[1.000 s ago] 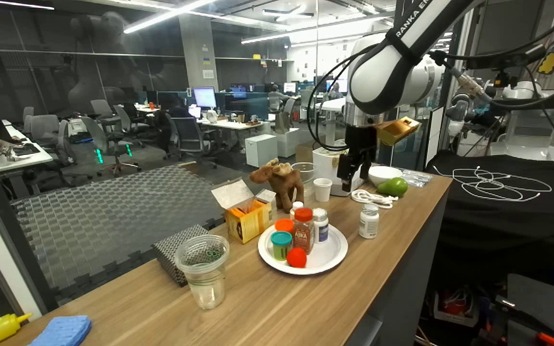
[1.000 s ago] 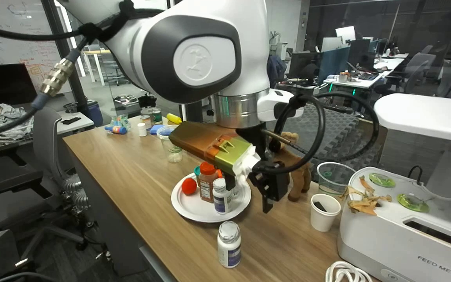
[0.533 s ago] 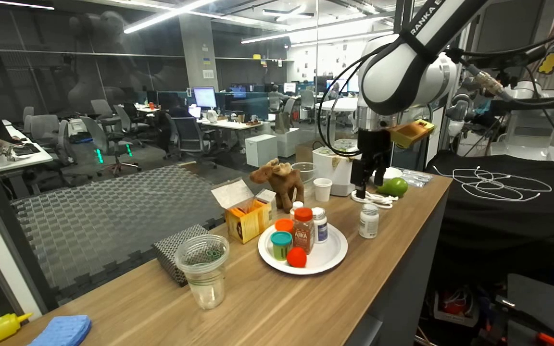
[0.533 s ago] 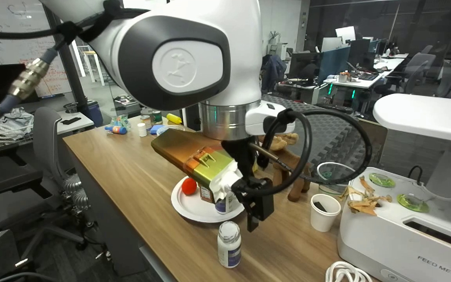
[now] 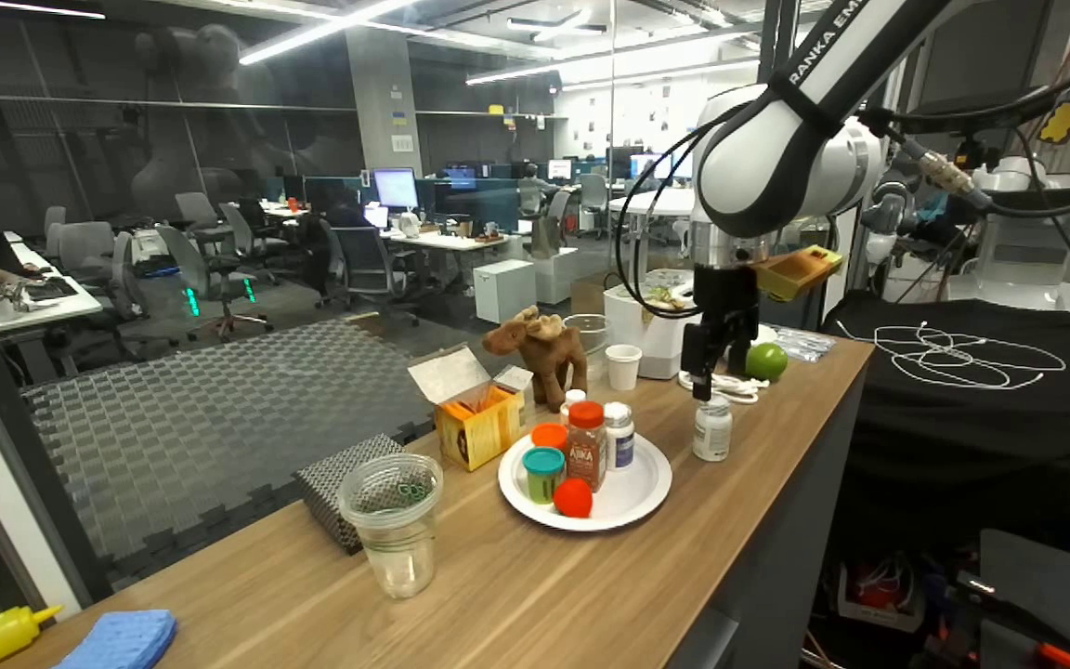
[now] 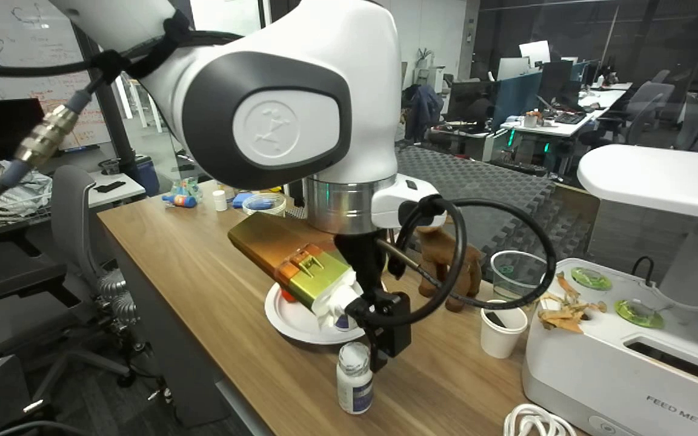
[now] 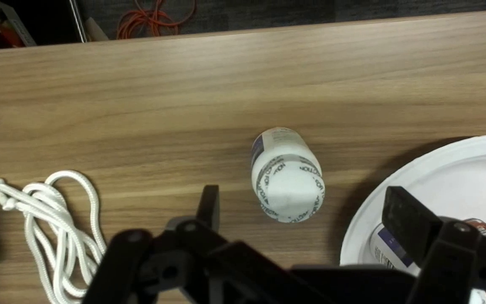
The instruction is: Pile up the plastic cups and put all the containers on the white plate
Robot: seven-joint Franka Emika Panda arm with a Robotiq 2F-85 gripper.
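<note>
While the fingers (image 7: pixel 409 223) stand wide apart, the white bottle (image 7: pixel 289 181) sits upright near them, apparently untouched

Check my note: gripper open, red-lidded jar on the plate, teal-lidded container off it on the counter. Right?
Not quite: the teal-lidded container is on the plate too, as an exterior view shows. The rest is right: red-lidded jar on the plate, gripper open.
</note>
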